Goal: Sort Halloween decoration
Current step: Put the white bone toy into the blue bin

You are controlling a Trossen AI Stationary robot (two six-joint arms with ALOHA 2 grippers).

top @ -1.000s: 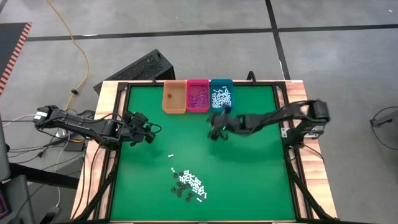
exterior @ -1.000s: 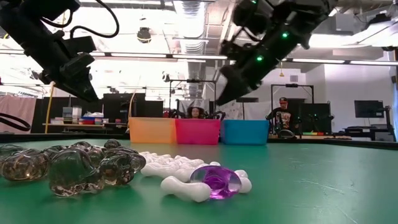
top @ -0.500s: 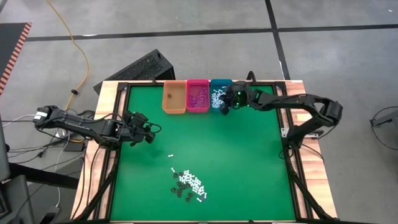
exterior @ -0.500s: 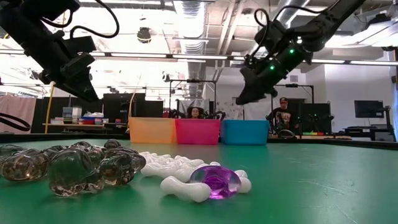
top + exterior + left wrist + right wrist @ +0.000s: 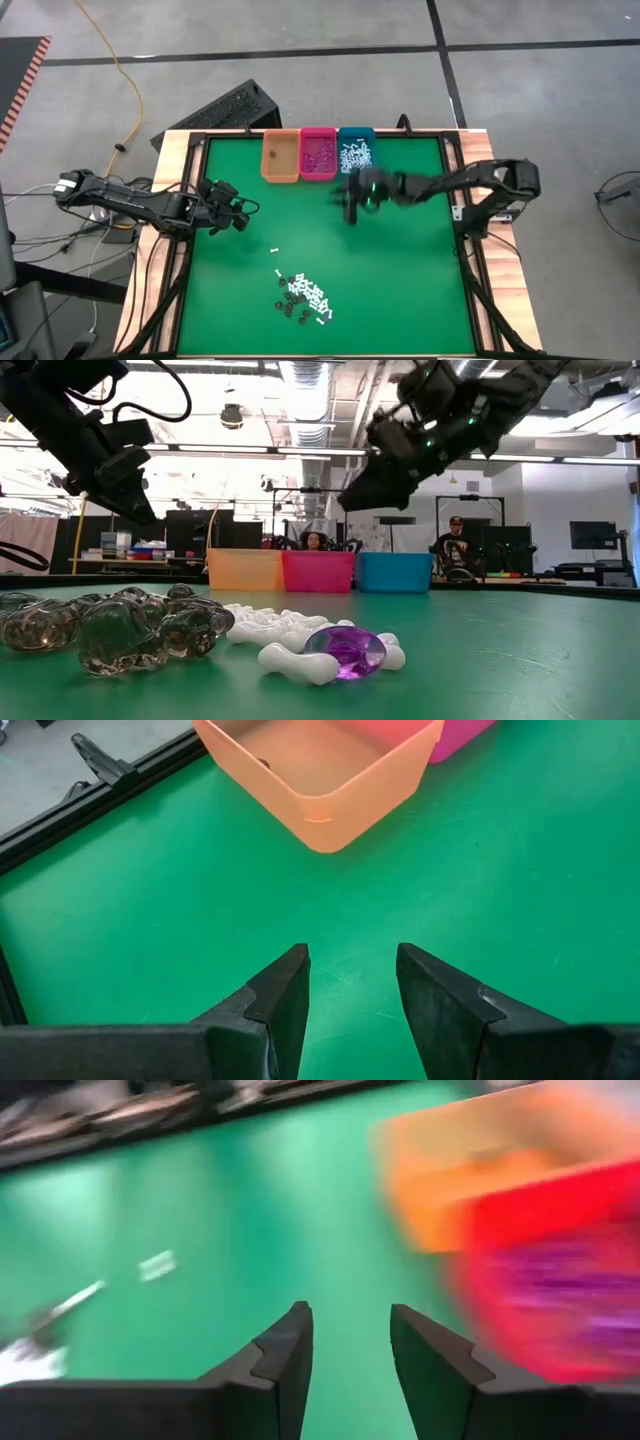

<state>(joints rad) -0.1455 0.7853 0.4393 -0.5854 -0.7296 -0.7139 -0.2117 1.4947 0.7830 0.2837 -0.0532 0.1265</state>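
Fingers apart, empty, above mat

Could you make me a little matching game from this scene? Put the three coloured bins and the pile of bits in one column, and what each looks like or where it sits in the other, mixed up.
Things:
1. orange rectangular plastic bin
2. pink rectangular plastic bin
3. teal rectangular plastic bin
4. heap of tiny white, dark and purple plastic pieces

Descriptions:
A. holds white stick pieces
B. lies loose on the green table, far from the bins
C. holds purple bits
D. nearly empty, at the left end of the row

Pairs: 1-D, 2-C, 3-A, 4-B
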